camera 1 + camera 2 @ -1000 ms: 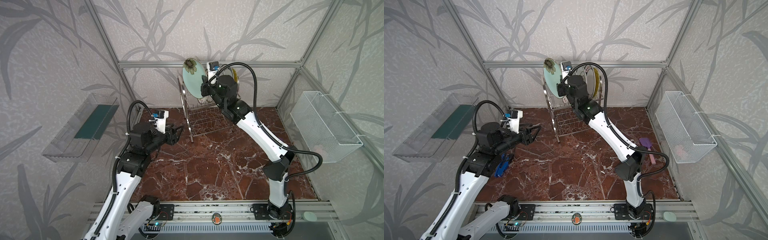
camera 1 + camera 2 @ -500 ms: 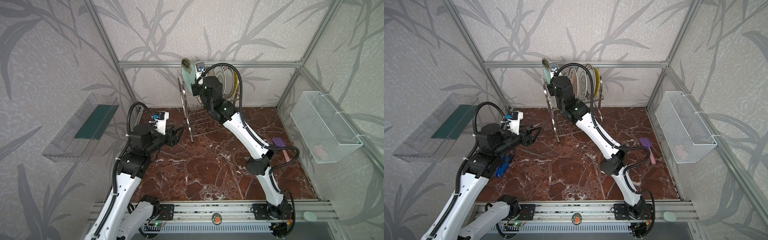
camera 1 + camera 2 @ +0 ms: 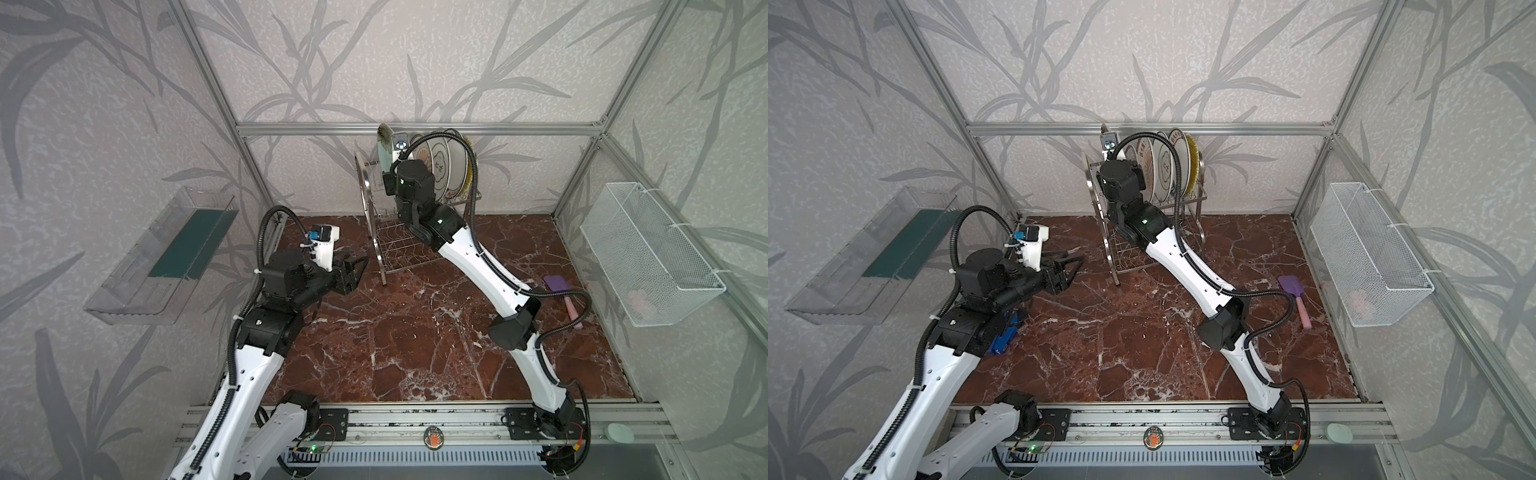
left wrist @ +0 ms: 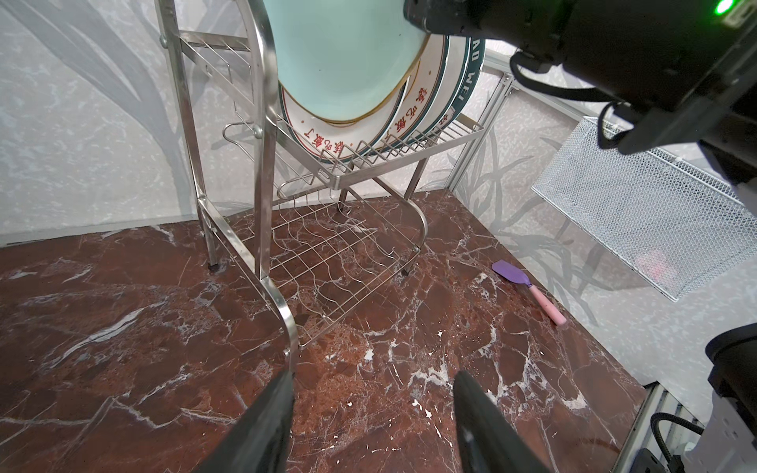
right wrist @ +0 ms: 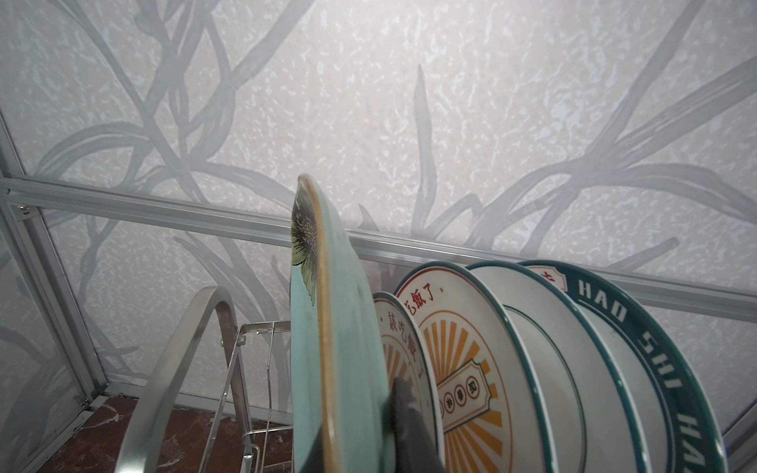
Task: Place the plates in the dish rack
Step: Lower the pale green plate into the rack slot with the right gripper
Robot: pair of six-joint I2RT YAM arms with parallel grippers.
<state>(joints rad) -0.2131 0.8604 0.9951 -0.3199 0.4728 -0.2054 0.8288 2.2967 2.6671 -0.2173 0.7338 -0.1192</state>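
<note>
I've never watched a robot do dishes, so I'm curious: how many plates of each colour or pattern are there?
Pale green with flower: 1
White with orange sunburst: 2
White with dark outline: 1
White with dark green rim: 1
Yellow ribbed: 1
Total: 6 plates

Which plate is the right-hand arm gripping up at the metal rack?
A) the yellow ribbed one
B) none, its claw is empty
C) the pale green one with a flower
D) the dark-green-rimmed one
C: a dark finger of the right gripper presses against the pale green flower plate, held on edge beside the sunburst plate at the dish rack.
</note>
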